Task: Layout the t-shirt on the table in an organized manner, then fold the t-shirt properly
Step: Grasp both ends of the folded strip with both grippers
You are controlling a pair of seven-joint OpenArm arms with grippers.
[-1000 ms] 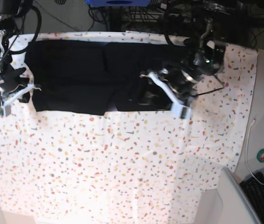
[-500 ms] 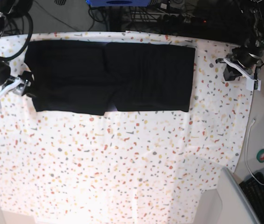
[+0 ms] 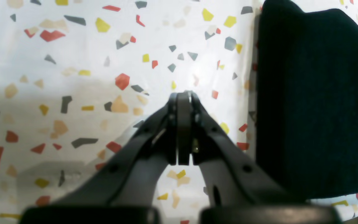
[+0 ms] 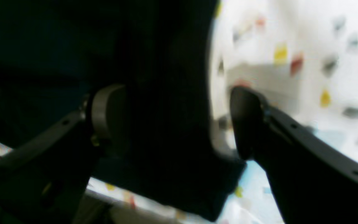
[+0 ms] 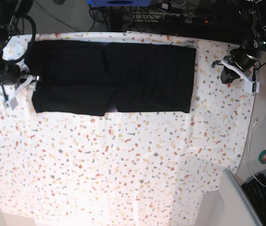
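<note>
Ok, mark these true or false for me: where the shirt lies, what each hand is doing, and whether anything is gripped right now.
1. The large black short-sleeved cloth t-shirt lies flat as a wide band on the white speckled cloth table. True.
2. The left hand is shut on the shirt's edge. False: it is shut on nothing, over bare cloth beside the shirt.
3. The right hand is open. True.
4. The shirt's orange print faces up. False: only black cloth shows.
5. The left hand hangs above the shirt's middle. False: it is off the shirt's end.
</note>
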